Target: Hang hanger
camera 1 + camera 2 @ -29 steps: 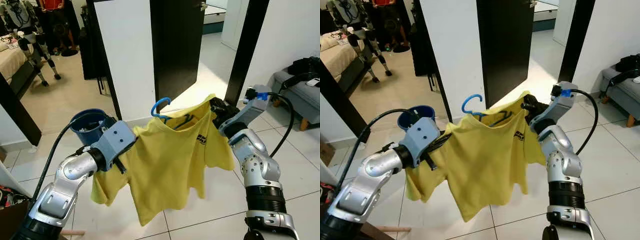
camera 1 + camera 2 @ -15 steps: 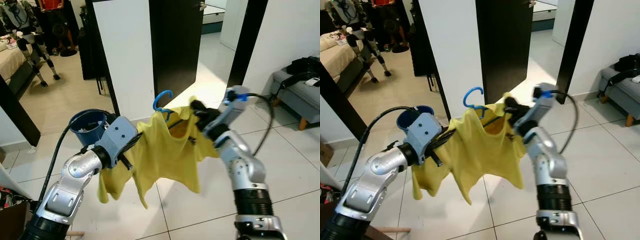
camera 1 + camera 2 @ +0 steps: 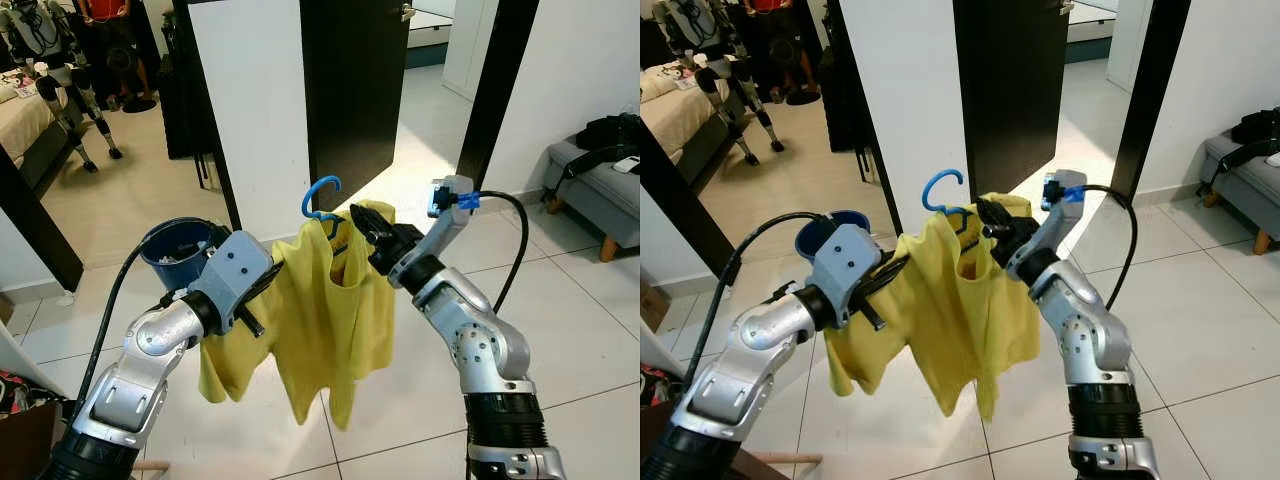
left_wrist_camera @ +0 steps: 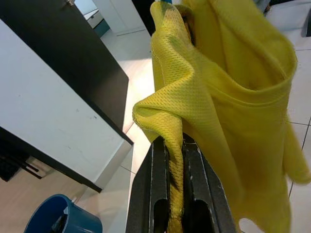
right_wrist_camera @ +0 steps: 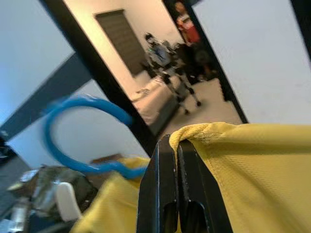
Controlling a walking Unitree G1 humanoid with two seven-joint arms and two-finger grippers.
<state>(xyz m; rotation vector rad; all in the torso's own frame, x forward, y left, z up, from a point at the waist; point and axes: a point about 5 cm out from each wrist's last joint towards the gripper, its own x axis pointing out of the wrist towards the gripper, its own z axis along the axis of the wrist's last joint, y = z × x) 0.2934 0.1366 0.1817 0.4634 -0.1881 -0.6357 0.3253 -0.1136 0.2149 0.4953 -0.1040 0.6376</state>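
Dressing stage: shirt (image 3: 320, 320) only partly on blue hanger (image 3: 322, 200), held mid-air before the doorway. Left gripper (image 4: 176, 160) and right gripper (image 5: 174, 145) each pinched on a shoulder. Next: working the shirt's other shoulder over the hanger's free arm.

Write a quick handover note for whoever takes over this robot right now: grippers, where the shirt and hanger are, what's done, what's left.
Left gripper: shut on one shoulder of the yellow shirt.
Right gripper: shut on the shirt's other shoulder, close beside the blue hanger.
Shirt is held in the air over the tiled floor, bunched between the arms; the hanger's hook pokes up from its collar.
Done: shirt is partly on the hanger and lifted.
Left: finish putting the shirt on the hanger; no rail or rod is in view; find one and hook the hanger on it.
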